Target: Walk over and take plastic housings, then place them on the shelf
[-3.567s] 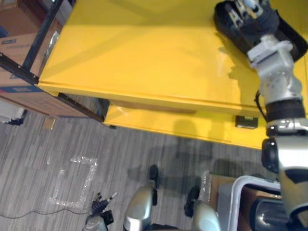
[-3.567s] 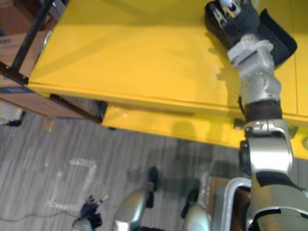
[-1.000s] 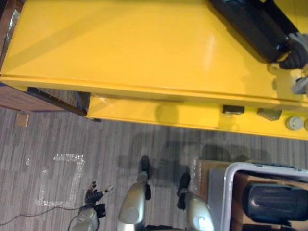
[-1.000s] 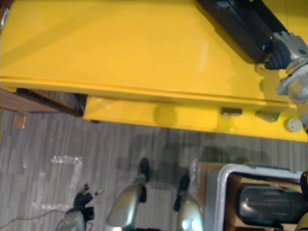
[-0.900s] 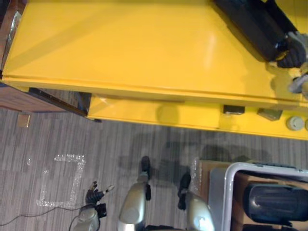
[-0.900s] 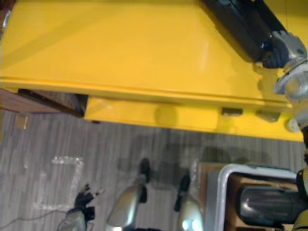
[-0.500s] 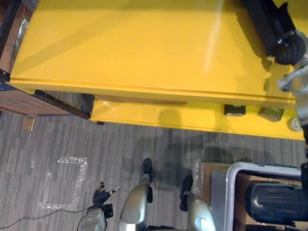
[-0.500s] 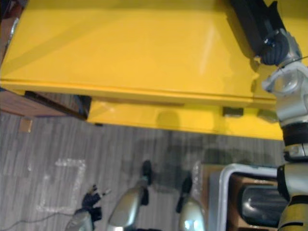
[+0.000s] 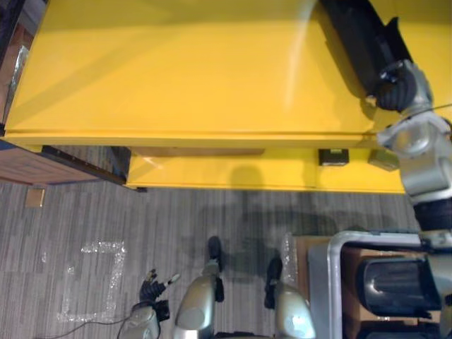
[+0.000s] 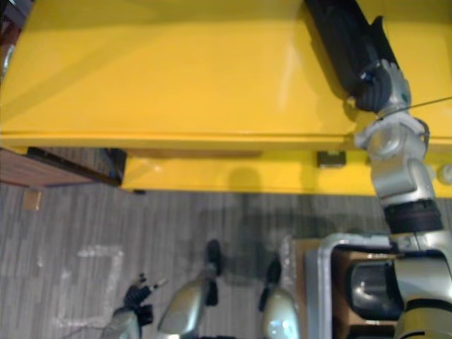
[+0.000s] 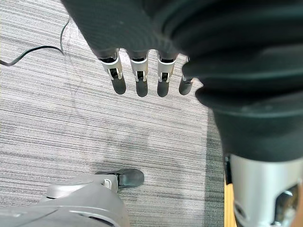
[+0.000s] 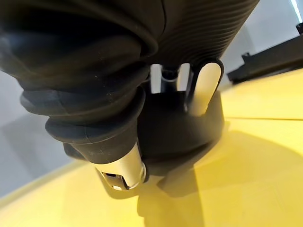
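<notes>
Bright, soft glare across yellow shelf (image 9: 176, 78)

The housing (image 9: 357, 35) lies on the shelf (image 9: 176, 70) at its far right, the right hand (image 9: 397, 86) at its near end. Before the shelf, to the right, a bin (image 9: 332, 282) holds a second housing (image 9: 392, 286). The left hand (image 9: 152, 289) hangs low left, above the floor (image 9: 85, 205).

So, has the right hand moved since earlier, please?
Yes, the right hand has drawn back toward the front edge of the yellow shelf, now at the black housing's near end.
</notes>
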Controlling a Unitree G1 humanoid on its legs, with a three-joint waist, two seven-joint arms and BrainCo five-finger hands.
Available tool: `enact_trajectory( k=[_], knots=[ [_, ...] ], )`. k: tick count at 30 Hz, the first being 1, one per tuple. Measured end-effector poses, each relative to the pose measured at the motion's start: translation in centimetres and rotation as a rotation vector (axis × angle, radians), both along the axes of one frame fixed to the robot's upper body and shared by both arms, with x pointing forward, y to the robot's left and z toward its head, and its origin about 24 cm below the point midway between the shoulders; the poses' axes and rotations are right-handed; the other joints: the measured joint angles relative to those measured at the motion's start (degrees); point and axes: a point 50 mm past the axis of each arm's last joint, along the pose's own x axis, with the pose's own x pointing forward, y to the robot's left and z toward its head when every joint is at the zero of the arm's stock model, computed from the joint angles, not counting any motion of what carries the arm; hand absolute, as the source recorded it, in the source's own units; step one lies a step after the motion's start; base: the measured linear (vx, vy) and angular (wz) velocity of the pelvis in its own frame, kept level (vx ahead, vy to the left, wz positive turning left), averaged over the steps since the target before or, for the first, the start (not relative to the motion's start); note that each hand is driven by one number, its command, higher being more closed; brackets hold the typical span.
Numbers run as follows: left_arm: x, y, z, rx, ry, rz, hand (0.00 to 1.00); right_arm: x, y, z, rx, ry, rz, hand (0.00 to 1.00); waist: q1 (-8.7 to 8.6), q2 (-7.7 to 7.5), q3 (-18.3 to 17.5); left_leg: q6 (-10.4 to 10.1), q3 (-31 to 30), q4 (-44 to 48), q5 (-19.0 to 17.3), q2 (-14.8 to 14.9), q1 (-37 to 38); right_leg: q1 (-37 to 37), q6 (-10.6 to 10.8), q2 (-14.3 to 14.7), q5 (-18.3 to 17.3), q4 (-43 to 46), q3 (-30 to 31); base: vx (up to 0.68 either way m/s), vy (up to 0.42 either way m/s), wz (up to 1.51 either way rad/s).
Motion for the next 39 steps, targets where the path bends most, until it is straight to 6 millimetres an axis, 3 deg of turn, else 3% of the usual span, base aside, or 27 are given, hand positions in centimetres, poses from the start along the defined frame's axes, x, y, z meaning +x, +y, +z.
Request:
enact_trajectory(
  k=[14, 27, 28, 39],
  knots=[
    [0.4, -1.3, -0.4, -0.027, 0.024, -0.009, 0.00, 1.5, 1.1, -0.3, 0.312, -0.095, -0.052, 1.00, 0.07, 0.01, 0.02, -0.15, -0.04, 0.05, 0.09, 0.06, 0.10, -0.25, -0.13, -0.05, -0.19, 0.87, 0.09, 0.00, 0.000, 0.00],
    [0.9, -1.7, -0.3, -0.034, 0.014, -0.018, 0.00, 2.4, 0.8, 1.0, 0.335, -0.102, -0.086, 1.00, 0.77, 0.56, 0.30, -0.29, -0.38, -0.39, 0.60, 0.00, -0.01, -1.11, -0.22, -0.27, -0.73, 2.32, -0.10, 0.01, -0.003, 0.00],
    [0.9, -1.8, -0.3, -0.036, 0.013, -0.018, 0.00, 2.4, 0.8, 1.1, 0.335, -0.103, -0.086, 0.00, 0.77, 0.68, 0.36, -0.29, -0.42, -0.39, 0.60, 0.00, -0.02, -1.10, -0.21, -0.27, -0.75, 2.35, -0.12, 0.00, 0.000, 0.00],
    [1.7, -2.8, -0.1, -0.066, -0.007, -0.028, 0.00, 2.7, 1.0, 1.0, 0.364, -0.084, -0.069, 0.00, 1.10, 1.58, 0.81, -0.30, -0.63, -0.37, 0.68, -0.01, 0.08, -1.12, -0.27, -0.32, -1.06, 2.79, -0.26, 0.00, 0.000, 0.00]
  ],
)
